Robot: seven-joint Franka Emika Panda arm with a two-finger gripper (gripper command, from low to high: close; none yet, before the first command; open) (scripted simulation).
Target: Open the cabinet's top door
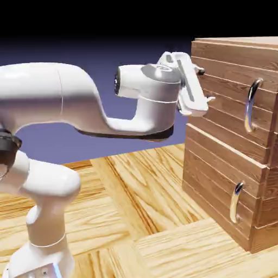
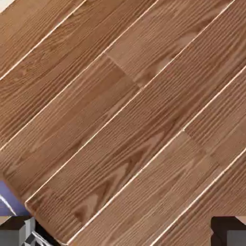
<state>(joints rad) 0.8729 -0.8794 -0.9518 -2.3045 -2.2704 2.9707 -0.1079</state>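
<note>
Brown plank wood filled the hand view. Beyond the wide, empty claw, the tall plank door's long curved silver handle waited; straddling it squarely would help.

Hand view, rolled: brown wood planks of the cabinet fill nearly whole frame, seams running diagonally. Small blue-violet backdrop patch at lower left. Two grey fingertips at bottom corners, wide apart, w/ nothing between.
</note>
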